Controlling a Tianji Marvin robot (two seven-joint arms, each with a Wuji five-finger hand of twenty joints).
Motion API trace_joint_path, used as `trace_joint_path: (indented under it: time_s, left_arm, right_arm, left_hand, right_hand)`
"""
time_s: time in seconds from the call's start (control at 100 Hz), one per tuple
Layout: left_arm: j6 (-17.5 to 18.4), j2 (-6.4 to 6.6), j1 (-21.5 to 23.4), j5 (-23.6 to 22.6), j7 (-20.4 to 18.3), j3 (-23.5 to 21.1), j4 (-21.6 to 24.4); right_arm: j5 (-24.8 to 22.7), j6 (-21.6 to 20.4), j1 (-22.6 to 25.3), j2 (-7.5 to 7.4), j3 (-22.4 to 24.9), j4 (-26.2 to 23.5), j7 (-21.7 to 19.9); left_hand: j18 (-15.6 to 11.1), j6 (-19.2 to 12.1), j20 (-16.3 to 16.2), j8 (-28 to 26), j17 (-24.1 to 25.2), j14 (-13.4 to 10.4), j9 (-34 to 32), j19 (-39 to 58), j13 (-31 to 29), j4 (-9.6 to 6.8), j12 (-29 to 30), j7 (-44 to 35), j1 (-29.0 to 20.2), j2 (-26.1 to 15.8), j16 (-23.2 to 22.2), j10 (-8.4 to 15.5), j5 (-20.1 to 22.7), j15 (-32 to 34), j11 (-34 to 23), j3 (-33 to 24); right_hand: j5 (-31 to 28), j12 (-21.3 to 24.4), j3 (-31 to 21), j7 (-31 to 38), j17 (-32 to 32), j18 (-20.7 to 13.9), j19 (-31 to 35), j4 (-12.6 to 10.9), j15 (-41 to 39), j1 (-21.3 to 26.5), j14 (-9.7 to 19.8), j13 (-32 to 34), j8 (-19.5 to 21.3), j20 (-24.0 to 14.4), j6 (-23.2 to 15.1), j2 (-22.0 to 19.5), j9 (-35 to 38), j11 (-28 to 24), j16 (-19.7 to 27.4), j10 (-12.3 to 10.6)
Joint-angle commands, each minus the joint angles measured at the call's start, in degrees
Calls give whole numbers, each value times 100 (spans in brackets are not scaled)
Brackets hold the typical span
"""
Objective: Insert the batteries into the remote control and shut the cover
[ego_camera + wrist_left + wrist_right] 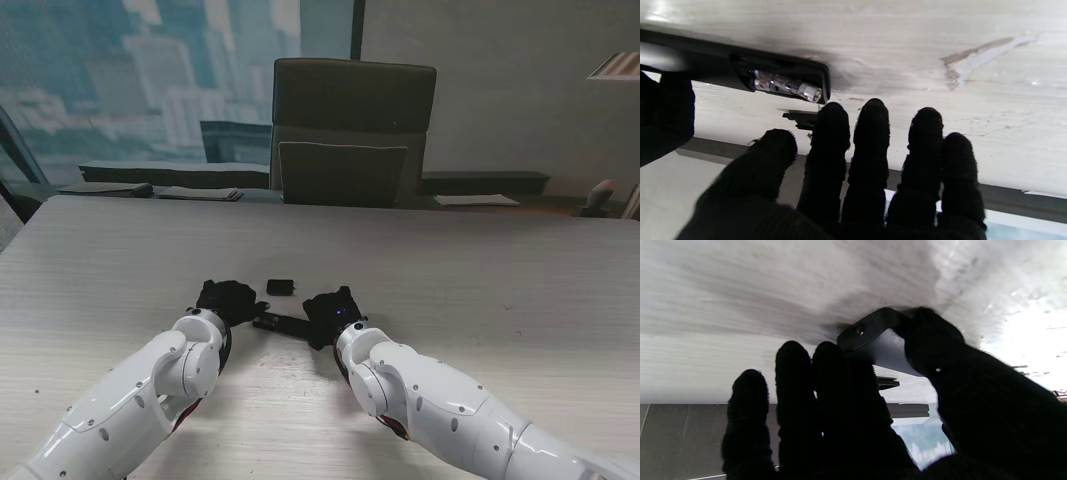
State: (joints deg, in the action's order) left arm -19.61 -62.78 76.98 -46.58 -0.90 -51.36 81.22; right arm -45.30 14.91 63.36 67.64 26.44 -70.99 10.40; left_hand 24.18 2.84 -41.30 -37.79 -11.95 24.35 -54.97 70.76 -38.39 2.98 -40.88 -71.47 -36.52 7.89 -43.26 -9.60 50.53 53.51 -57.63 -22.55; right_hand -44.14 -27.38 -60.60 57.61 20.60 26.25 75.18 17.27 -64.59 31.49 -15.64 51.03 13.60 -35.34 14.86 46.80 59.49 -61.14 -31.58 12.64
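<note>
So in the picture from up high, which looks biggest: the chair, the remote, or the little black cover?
1. Chair, by far, although farthest from me.
2. Remote control, partly hidden between the hands.
3. Battery cover, smallest.

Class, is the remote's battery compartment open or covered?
Open: a battery shows in the remote's compartment, and the cover lies apart on the table.
</note>
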Motion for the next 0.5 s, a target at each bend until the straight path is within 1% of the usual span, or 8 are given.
trace_joint_path:
  time_s: [0.0,0.02,0.04,0.07,0.09,0.12,0.25,0.49]
  left_arm:
    - [-67,27,-21,83,-309,0,108]
    - [-83,35,-27,102,-366,4,125]
    - [-95,41,-35,119,-413,9,137]
    - [-114,52,-49,143,-489,19,153]
    - [-128,57,-58,159,-532,25,164]
    - [-148,64,-69,180,-582,33,177]
    - [-204,59,-91,176,-567,70,171]
    - [-292,73,-113,115,-626,117,185]
  right_arm:
    - [33,-49,141,13,-99,145,-176]
    - [33,-48,141,13,-100,145,-176]
    - [34,-48,140,14,-100,145,-176]
    - [35,-47,139,14,-100,144,-177]
    - [35,-47,139,14,-101,144,-179]
    - [36,-46,138,13,-101,142,-181]
    - [41,-47,139,13,-99,141,-186]
    - [48,-61,139,13,-89,141,-187]
  left_hand:
    - [274,-91,-677,-213,-432,488,-306,658,-326,-117,-295,-451,-83,-252,-402,-188,-38,510,-422,221]
    - [343,-82,-986,-234,-551,526,-357,708,-424,-118,-352,-473,-112,-286,-547,-207,-30,648,-466,304]
    - [402,-61,-1133,-239,-649,560,-400,796,-510,-114,-378,-479,-114,-304,-629,-224,-21,765,-505,341]
    - [436,-64,-1236,-239,-741,572,-437,877,-586,-108,-395,-481,-106,-340,-687,-241,-12,857,-536,369]
    - [457,-45,-1482,-228,-793,585,-450,856,-643,-105,-409,-468,-175,-389,-795,-256,-16,907,-548,513]
    - [479,-38,-1580,-225,-842,590,-452,890,-699,-103,-404,-464,-189,-415,-851,-252,-18,975,-537,566]
    - [482,13,-1640,-188,-808,591,-430,883,-679,-96,-352,-394,-188,-443,-882,-265,-18,980,-481,607]
    - [410,110,-1572,-58,-631,567,-279,701,-490,-116,-196,-129,-269,-410,-790,-274,-74,724,-260,624]
  right_hand:
    - [-787,28,-376,603,7,-16,216,-186,-120,608,62,35,139,-93,-1216,-471,89,-18,-15,-5]
    - [-787,28,-376,603,7,-16,216,-187,-120,610,61,35,139,-93,-1216,-471,90,-18,-15,-6]
    - [-787,28,-377,603,7,-16,216,-187,-120,612,59,34,140,-93,-1217,-470,91,-19,-15,-5]
    - [-785,28,-376,602,7,-17,216,-187,-120,612,58,31,141,-93,-1217,-473,92,-19,-14,-1]
    - [-786,28,-375,603,7,-17,216,-187,-121,614,59,33,143,-93,-1216,-467,90,-17,-15,-2]
    - [-785,29,-375,602,7,-17,216,-187,-125,614,59,41,145,-94,-1212,-469,89,-17,-16,0]
    - [-786,30,-377,602,4,-19,215,-188,-121,618,54,34,151,-95,-1205,-467,89,-17,-14,2]
    - [-790,33,-383,599,2,-14,215,-189,-123,625,49,33,155,-97,-1203,-460,93,-18,-15,9]
